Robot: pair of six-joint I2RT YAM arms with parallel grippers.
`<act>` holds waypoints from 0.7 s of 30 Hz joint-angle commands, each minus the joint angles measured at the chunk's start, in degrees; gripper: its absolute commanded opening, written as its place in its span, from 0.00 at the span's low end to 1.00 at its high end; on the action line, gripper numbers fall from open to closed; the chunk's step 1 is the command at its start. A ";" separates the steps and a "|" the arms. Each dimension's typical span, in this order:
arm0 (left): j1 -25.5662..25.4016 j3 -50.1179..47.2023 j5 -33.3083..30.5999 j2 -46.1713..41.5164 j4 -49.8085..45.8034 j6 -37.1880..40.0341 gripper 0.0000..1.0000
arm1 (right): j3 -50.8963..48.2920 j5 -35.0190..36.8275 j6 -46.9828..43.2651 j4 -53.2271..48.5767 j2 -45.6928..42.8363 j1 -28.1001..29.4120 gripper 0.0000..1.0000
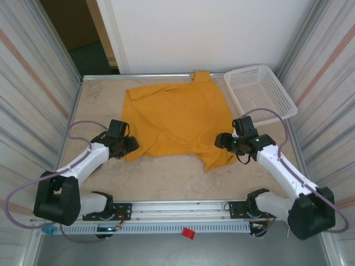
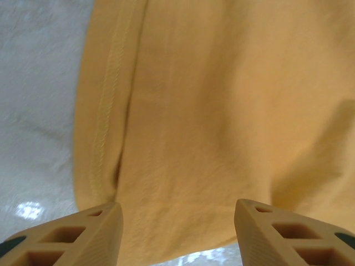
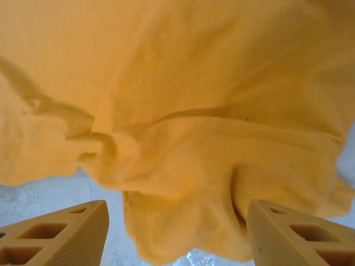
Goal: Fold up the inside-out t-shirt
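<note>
Fingers of the left hand [image 2: 176,209] and right hand [image 3: 176,207] stand apart, gripping nothing, at the inside-out t-shirt's [image 1: 177,119] near corners.

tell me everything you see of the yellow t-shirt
The t-shirt is mustard yellow, soft cotton-looking cloth, plain on top, with a stitched hem. It lies spread mostly flat on the table, wrinkled, its near right corner bunched and one sleeve reaching the far edge. The open left gripper and right gripper sit at its near corners, not gripping it.
</note>
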 commanded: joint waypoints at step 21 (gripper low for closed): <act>0.85 -2.06 -0.71 1.09 9.27 2.37 0.00 | -2.73 1.70 -0.05 -6.12 -7.46 -7.49 0.71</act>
